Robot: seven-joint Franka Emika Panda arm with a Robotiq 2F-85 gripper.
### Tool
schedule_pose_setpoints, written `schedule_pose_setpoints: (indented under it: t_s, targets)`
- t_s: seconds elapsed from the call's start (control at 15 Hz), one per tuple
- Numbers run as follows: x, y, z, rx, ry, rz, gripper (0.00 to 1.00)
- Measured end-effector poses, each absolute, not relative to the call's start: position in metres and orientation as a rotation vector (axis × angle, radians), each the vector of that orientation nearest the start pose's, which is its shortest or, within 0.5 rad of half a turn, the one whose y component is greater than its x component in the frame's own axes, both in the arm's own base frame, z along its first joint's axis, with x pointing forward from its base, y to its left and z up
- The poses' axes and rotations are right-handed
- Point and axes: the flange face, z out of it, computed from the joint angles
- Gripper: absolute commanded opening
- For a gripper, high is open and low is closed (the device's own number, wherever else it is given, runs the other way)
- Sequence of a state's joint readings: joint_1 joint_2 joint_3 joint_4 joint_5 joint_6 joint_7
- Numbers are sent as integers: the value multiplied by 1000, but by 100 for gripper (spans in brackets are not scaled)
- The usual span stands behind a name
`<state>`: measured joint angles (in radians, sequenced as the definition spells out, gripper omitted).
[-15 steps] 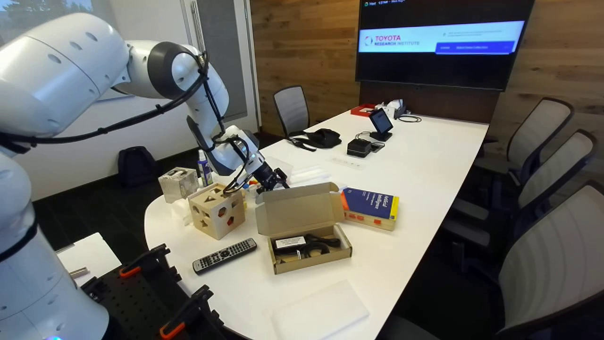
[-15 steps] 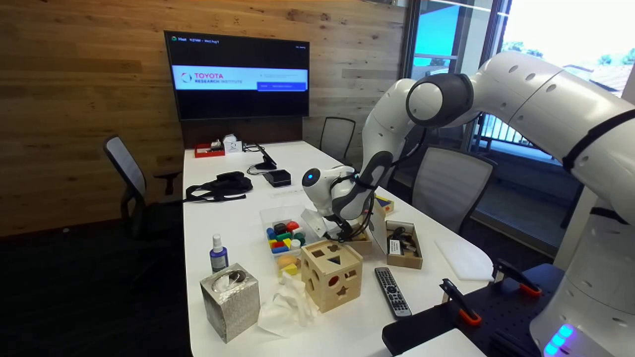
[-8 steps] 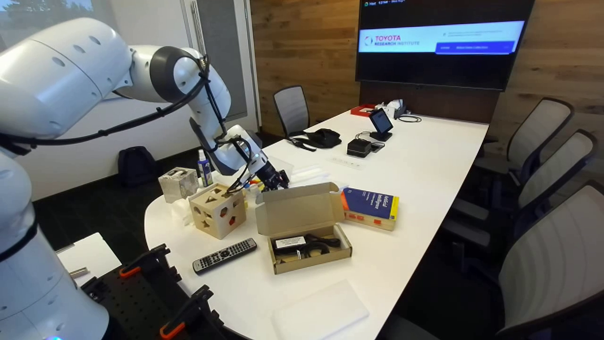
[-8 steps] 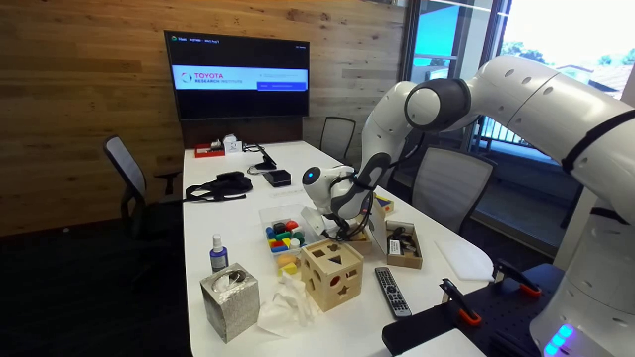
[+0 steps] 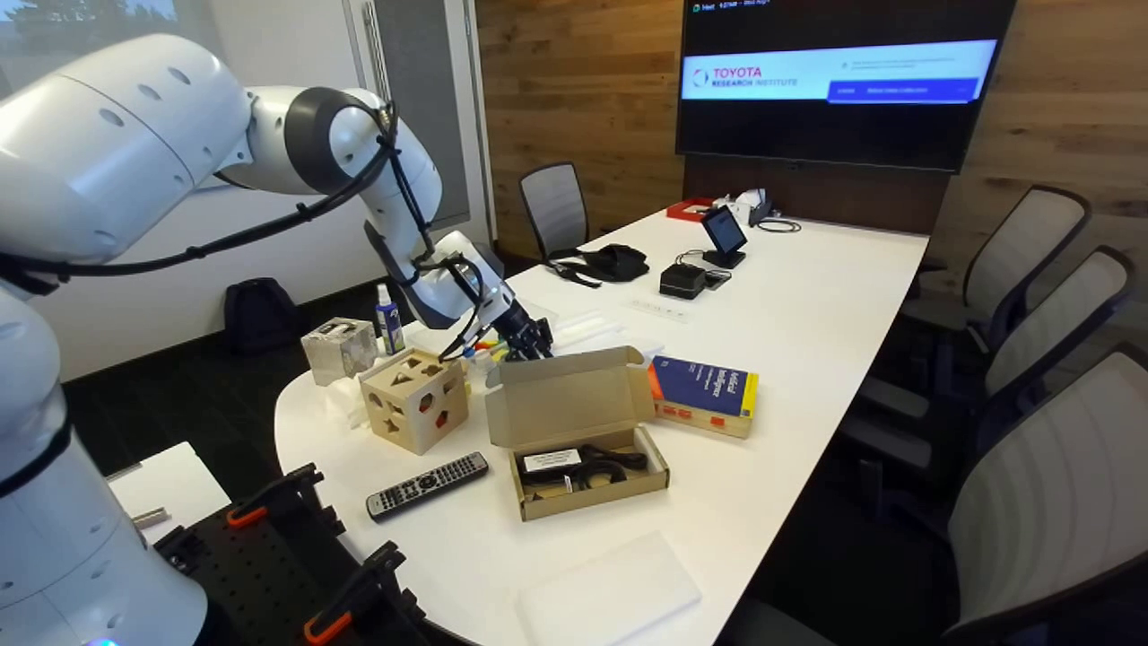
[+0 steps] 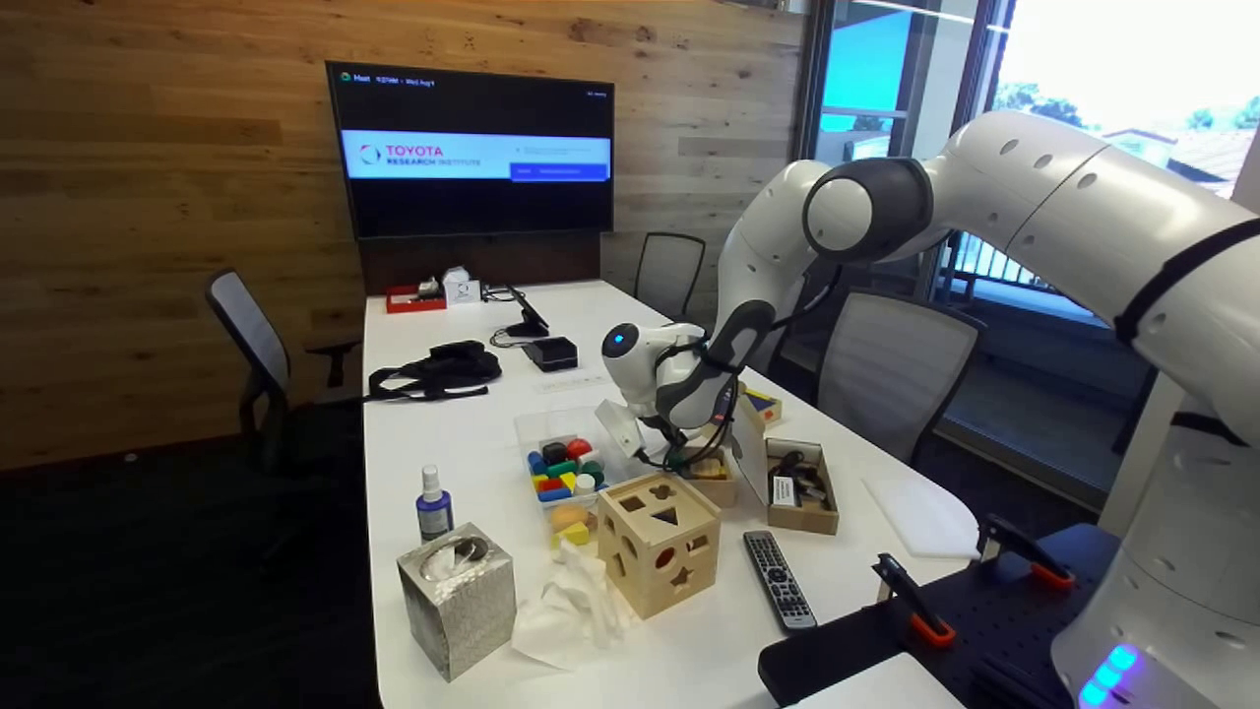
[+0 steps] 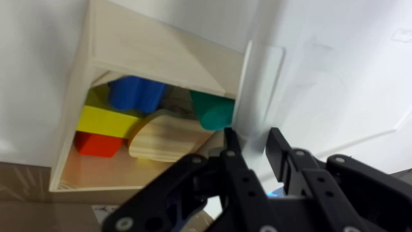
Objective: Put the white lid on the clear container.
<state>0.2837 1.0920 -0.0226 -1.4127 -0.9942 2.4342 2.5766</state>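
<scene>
In the wrist view, a raised white ridge of the white lid point(image 7: 257, 83) runs between the two black fingertips. My gripper point(image 7: 252, 138) is shut on that ridge. The lid's flat white part spreads to the right of it. An exterior view shows the lid point(image 5: 587, 330) lying beyond the cardboard flap, beside my gripper point(image 5: 542, 346). The clear container point(image 6: 536, 433), filled with coloured blocks, stands near the wrist in an exterior view; from the opposite viewpoint the arm largely covers it.
An open wooden box point(image 7: 154, 51) of coloured blocks sits tight against the lid. Around it stand a cardboard box point(image 5: 574, 404), a wooden shape cube point(image 5: 414, 404) and a book point(image 5: 704, 386). A flat white sheet point(image 6: 920, 517) lies near the table edge.
The wrist has shifted slightly right in an exterior view and tipped a little. The fingers stood apart a second ago and are now drawn together.
</scene>
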Motion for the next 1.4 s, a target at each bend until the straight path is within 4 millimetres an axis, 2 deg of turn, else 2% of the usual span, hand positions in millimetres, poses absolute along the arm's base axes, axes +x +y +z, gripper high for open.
schedule_pose_setpoints:
  t_s: [0.27,0.4,0.67,0.93,1.13,1.4]
  targets:
    - [681,174,46,-2222,2185,-929,7]
    - [690,166,58,-2158,2212,-908,7]
    - [712,144,97,-2037,2216,-926,7]
    - [726,136,143,-1939,2182,-925,7]
    - [722,136,168,-1910,2150,-869,7]
    - [693,136,188,-1976,2079,-759,7]
